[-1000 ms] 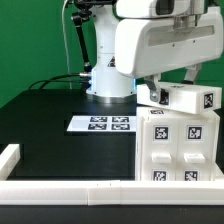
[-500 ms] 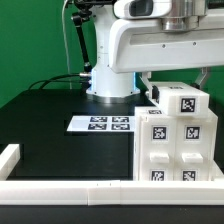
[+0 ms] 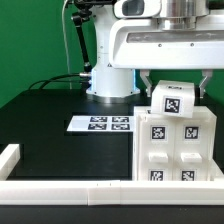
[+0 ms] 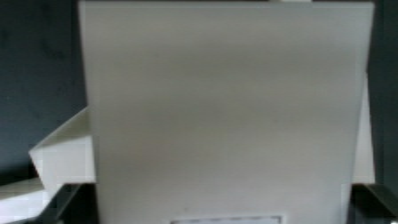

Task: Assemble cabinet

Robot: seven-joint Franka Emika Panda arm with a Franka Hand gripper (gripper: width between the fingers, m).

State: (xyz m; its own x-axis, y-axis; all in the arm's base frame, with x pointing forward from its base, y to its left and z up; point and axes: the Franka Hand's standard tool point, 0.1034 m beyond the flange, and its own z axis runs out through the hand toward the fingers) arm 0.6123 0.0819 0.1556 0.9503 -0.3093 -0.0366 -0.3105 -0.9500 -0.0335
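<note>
The cabinet (image 3: 178, 148) is a large white box with black-and-white tags, standing at the exterior view's right near the front rail. My gripper (image 3: 172, 88) hangs just above its top and is shut on a small white drawer block (image 3: 172, 100) with one tag facing the camera. Its fingers (image 3: 146, 82) flank the block on both sides. The block sits at the cabinet's top edge; whether it touches I cannot tell. In the wrist view the white block (image 4: 222, 110) fills nearly the whole picture, with the dark fingertips (image 4: 54, 200) at its two sides and a piece of the cabinet (image 4: 68, 150) behind.
The marker board (image 3: 101, 124) lies flat on the black table, left of the cabinet in the exterior view. A low white border rail (image 3: 70, 188) runs along the front and turns up at the left corner (image 3: 10, 156). The arm's white base (image 3: 108, 80) stands at the back.
The gripper has turned the block: its tagged face pointed to the exterior view's right a second ago and now faces the camera. The block sits centred over the cabinet top.
</note>
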